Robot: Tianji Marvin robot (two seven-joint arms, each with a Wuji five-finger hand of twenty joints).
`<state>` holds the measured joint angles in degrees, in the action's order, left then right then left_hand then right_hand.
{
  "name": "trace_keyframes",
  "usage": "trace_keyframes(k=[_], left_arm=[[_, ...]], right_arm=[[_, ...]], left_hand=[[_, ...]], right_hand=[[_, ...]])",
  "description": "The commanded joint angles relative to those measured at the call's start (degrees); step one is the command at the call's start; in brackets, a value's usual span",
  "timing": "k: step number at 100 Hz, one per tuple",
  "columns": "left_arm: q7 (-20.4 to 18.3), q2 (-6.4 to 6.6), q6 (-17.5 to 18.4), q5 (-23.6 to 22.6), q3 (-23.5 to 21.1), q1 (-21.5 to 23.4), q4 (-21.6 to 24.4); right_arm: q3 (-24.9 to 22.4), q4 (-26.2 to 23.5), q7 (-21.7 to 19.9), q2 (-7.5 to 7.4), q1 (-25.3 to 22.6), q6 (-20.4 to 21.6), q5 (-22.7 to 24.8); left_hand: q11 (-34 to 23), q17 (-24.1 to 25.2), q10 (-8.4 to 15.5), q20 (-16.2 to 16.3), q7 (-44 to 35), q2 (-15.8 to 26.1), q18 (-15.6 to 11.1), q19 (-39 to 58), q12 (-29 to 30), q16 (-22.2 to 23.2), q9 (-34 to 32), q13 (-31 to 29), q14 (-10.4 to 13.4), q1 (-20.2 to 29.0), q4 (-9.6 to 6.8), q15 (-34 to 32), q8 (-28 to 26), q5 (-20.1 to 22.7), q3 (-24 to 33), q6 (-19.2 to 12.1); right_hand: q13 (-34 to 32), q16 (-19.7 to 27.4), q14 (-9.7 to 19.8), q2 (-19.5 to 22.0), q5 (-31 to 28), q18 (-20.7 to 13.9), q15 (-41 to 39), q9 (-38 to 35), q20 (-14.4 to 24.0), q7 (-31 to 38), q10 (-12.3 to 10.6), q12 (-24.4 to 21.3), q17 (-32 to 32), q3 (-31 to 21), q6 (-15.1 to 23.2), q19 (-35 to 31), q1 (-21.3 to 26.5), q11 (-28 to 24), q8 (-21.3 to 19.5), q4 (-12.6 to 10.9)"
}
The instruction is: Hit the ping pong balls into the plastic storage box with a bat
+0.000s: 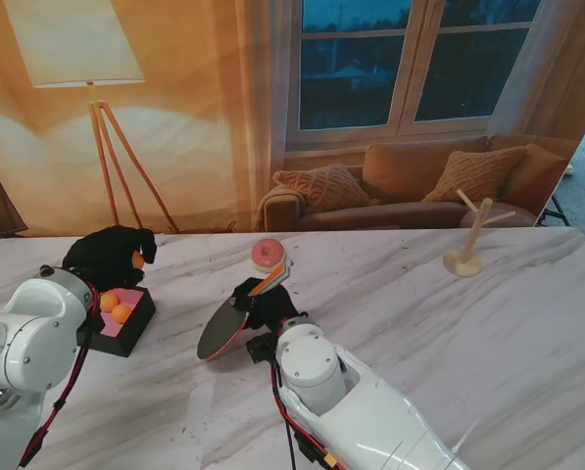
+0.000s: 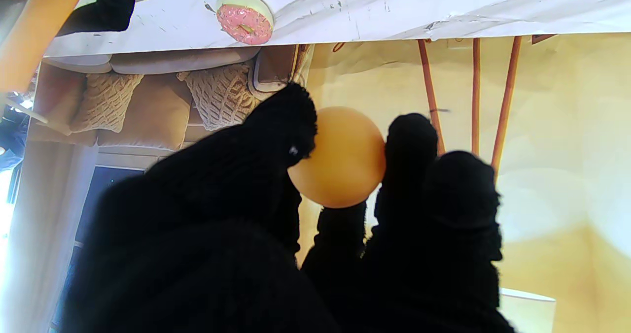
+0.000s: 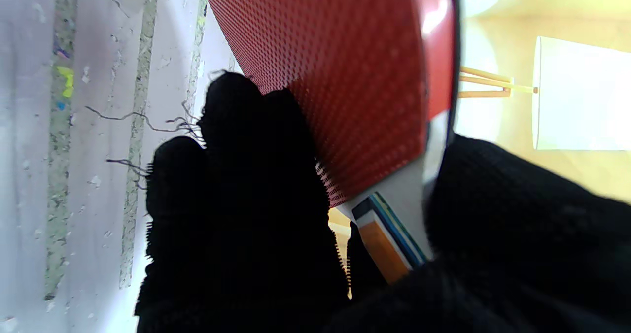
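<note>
My left hand (image 1: 109, 255), in a black glove, hovers over the far end of the black storage box (image 1: 135, 328) at the left and is shut on an orange ping pong ball (image 1: 137, 260). The left wrist view shows that ball (image 2: 340, 158) pinched between gloved fingertips (image 2: 411, 146). Two more orange balls (image 1: 116, 307) lie on the box's pink floor. My right hand (image 1: 265, 305), also gloved, is shut on the handle of a bat (image 1: 223, 331) whose blade points left near the table. Its red pimpled face (image 3: 335, 72) fills the upper middle of the right wrist view.
A pink frosted doughnut (image 1: 268, 255) sits just beyond my right hand. A wooden peg tree (image 1: 468, 240) stands at the far right of the marble table (image 1: 488, 333). The far table edge meets a printed living-room backdrop.
</note>
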<state>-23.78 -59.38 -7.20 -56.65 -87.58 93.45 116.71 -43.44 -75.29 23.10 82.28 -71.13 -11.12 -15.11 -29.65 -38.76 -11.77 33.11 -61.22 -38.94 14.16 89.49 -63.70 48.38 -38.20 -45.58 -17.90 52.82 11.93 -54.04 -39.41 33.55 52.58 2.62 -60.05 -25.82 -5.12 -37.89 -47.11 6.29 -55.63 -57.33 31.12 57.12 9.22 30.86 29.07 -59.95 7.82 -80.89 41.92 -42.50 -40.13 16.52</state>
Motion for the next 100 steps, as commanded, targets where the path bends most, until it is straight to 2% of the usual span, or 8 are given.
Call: trace_keyframes(k=[1,18,43,51,54,71,75,100], left_arm=[[-0.81,-0.13,-0.11,0.26,-0.17,-0.23,0.76],[-1.25,-0.07,0.15,0.49,-0.15,-0.86,1.07],[-2.19,0.06,0.03,1.1,0.22,-2.29,0.78],[-2.48,0.11,-0.16,1.34,0.69,-2.89,0.37],[-2.77,0.16,-0.11,1.28,0.86,-3.1,0.22],[-2.84,0.19,-0.08,1.05,1.67,-3.72,-0.45],[-2.96,0.21,-0.1,1.13,1.79,-3.83,-0.53],[-4.04,0.36,-0.96,2.23,2.69,-4.75,-1.03]], right_arm=[[0.03,-0.48,-0.51,0.38,0.0,-0.12,-0.2],[0.51,-0.72,0.3,0.8,0.28,0.5,-0.3],[1.31,-0.32,1.59,1.57,0.78,1.41,-0.19],[1.5,0.01,1.82,1.76,0.96,1.59,-0.13],[1.56,0.13,1.82,1.79,1.03,1.6,-0.08],[1.8,1.4,1.91,2.13,1.56,1.34,0.26],[1.84,1.84,2.06,2.25,1.68,1.27,0.42],[1.96,2.97,2.54,2.75,2.1,0.65,0.29]], left_hand=[[-4.61,-0.25,0.52,-0.1,-0.97,3.2,-7.6,2.87,-3.08,0.9,-5.95,-1.62,-4.07,6.17,-1.42,-1.61,-0.07,1.22,1.98,0.4],[-4.48,-0.1,0.43,-0.07,-0.76,3.34,-7.61,2.74,-3.13,0.9,-5.88,-1.2,-4.71,6.19,-1.46,-1.52,-0.08,1.18,1.86,0.45],[-4.37,0.02,0.48,0.0,-0.65,3.36,-7.61,2.61,-3.15,0.9,-5.84,-1.89,-3.33,6.22,-1.49,-1.53,-0.15,1.18,1.8,0.46],[-4.36,0.1,0.4,0.07,-0.63,3.39,-7.54,2.66,-3.15,0.98,-5.88,-1.24,-4.68,6.28,-1.51,-1.39,-0.17,1.19,1.76,0.47],[-4.37,0.11,0.52,0.09,-0.62,3.49,-7.51,2.66,-3.16,0.98,-5.89,-1.74,-3.36,6.22,-1.5,-1.56,-0.17,1.16,1.71,0.45],[-4.36,0.11,0.52,0.12,-0.63,3.4,-7.49,2.65,-3.14,0.9,-5.91,-1.94,-3.18,6.19,-1.5,-1.49,-0.16,1.16,1.66,0.45],[-4.29,0.11,0.5,0.13,-0.58,3.39,-7.49,2.65,-3.11,0.88,-5.82,-1.85,-3.18,6.08,-1.47,-1.45,-0.13,1.09,1.59,0.43],[-3.73,1.01,0.43,0.08,0.23,3.53,-7.23,1.97,-2.86,0.83,-5.33,-1.04,-3.24,6.14,-1.41,-0.9,0.26,0.81,1.0,0.55]], right_hand=[[4.7,0.98,4.44,3.8,-13.74,-1.72,2.51,-3.4,0.91,9.16,-12.29,0.38,-0.97,-12.35,0.05,-1.35,8.63,-3.81,-4.45,-1.39],[4.85,1.03,4.76,3.92,-13.69,-2.0,2.65,-3.26,0.86,8.94,-12.66,0.28,-1.01,-12.3,0.26,-1.17,8.57,-3.79,-4.18,-1.35],[5.47,1.04,5.03,4.1,-13.12,-2.67,2.85,-2.77,0.67,8.84,-12.73,0.15,-1.55,-12.11,0.32,-0.61,8.66,-3.87,-3.97,-1.35],[5.62,1.06,5.21,4.02,-12.89,-2.78,2.89,-2.55,0.58,8.78,-12.79,0.06,-1.79,-12.13,0.35,-0.46,8.69,-3.85,-3.86,-1.35],[5.74,1.09,5.22,3.94,-12.83,-2.84,2.94,-2.49,0.44,8.75,-12.81,0.03,-1.89,-12.18,0.35,-0.32,8.72,-3.86,-3.79,-1.36],[6.18,1.17,5.23,3.17,-12.95,-2.77,3.07,-2.27,-1.1,8.99,-13.02,-0.19,-2.51,-12.83,0.32,0.09,8.78,-3.99,-3.14,-1.32],[6.3,1.22,5.21,2.94,-12.88,-2.7,2.99,-2.16,-4.13,9.44,-12.96,-0.51,-2.8,-13.35,0.27,-0.99,8.66,-4.32,-2.22,-1.01],[6.51,1.29,5.22,3.07,-12.93,-2.71,2.96,-2.04,-4.43,9.58,-13.02,-0.56,-2.95,-13.12,0.24,-1.48,8.67,-4.34,-2.05,-1.07]])
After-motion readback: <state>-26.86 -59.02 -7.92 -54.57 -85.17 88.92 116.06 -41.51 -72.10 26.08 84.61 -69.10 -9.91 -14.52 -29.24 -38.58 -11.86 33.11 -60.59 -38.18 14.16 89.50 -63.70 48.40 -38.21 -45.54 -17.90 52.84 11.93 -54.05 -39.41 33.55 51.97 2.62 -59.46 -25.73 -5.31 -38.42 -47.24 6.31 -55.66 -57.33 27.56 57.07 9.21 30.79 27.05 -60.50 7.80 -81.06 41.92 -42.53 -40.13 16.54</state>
